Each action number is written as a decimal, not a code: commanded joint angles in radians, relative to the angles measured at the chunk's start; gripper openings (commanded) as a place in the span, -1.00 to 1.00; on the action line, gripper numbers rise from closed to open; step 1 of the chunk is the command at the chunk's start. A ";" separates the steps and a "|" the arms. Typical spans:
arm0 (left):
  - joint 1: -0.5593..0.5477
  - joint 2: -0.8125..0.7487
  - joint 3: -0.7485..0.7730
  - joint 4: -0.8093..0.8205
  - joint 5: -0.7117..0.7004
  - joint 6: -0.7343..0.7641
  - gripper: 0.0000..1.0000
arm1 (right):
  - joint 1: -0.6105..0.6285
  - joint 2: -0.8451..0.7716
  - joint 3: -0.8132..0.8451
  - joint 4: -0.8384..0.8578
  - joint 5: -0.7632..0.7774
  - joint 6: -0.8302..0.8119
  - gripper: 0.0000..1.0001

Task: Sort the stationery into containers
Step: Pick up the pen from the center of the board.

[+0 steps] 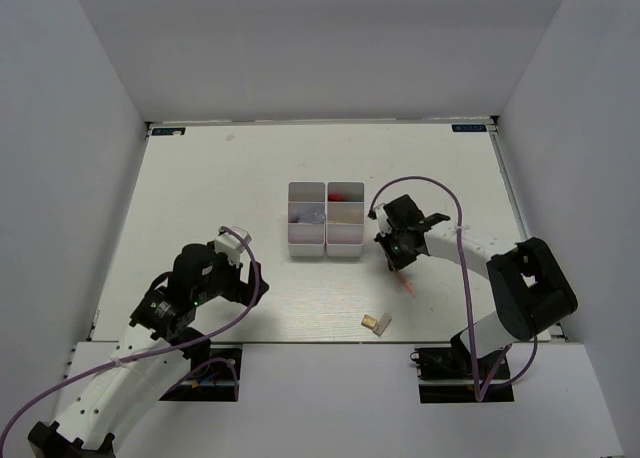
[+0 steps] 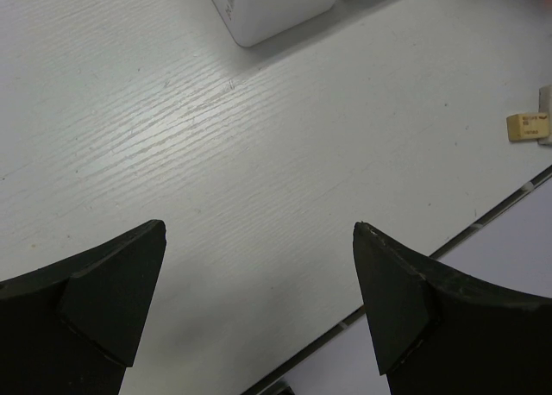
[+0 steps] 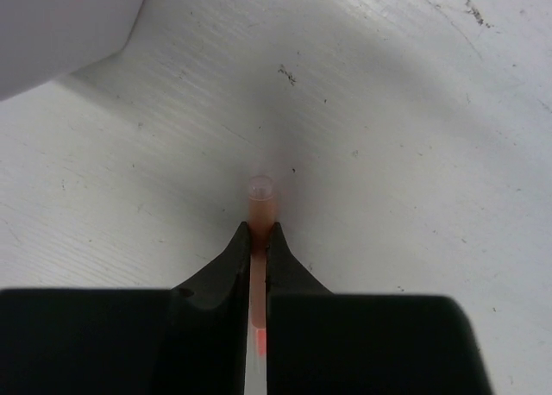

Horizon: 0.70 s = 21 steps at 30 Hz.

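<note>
Right gripper (image 3: 261,237): black fingers pinched tight on thin orange pen (image 3: 261,203); pen's clear tip pokes just past fingertips. Cannot tell if pen touches white table (image 3: 414,153).
Left gripper (image 2: 259,231): fingers spread wide, nothing between.
Tan eraser-like block (image 2: 526,126) ahead, right of right finger.
White three-compartment plastic trays (image 2: 285,11) farther ahead, side by side.

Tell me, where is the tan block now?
Top view: the tan block lies by the table's near edge, right of centre, nearer the arms than the trays.
</note>
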 commanded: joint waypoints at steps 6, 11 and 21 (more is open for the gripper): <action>0.006 -0.013 0.000 0.014 0.011 0.007 0.99 | -0.002 0.008 -0.012 -0.069 -0.076 -0.003 -1.00; 0.005 -0.008 -0.003 0.020 0.014 0.005 0.99 | 0.000 -0.158 -0.003 -0.080 -0.043 -0.087 -1.00; 0.006 -0.002 -0.006 0.018 0.011 0.007 0.99 | 0.003 -0.271 0.262 -0.125 -0.373 -0.345 -1.00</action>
